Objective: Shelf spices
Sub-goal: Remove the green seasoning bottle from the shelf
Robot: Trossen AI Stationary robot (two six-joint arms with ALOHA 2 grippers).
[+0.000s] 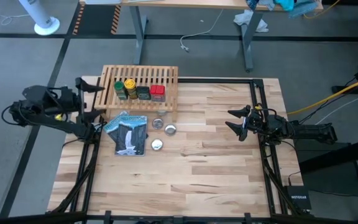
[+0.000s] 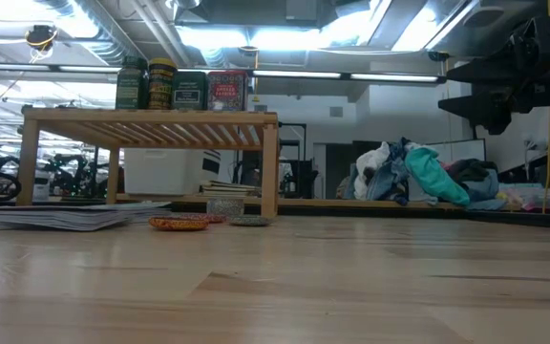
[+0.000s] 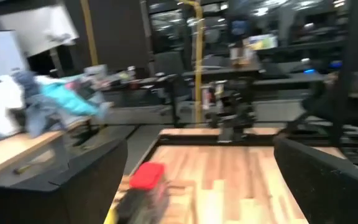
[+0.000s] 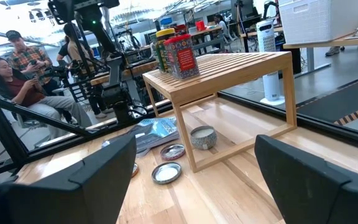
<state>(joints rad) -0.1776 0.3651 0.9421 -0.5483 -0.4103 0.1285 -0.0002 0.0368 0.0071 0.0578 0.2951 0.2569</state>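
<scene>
While the left arm moves and the right arm waits at the table's side edges, the left gripper at middle left and the right gripper at middle right hold their fingers spread and empty; farther up, the shelf carries the four spices in a row.

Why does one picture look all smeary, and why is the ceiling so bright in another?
The left wrist view is blurred, so the red tin looks smudged. In the low view, ceiling lights glare white behind the jars on the shelf, leaving them dark, and the nearest table boards look soft. The high view and right wrist view are evenly lit and clear.
</scene>
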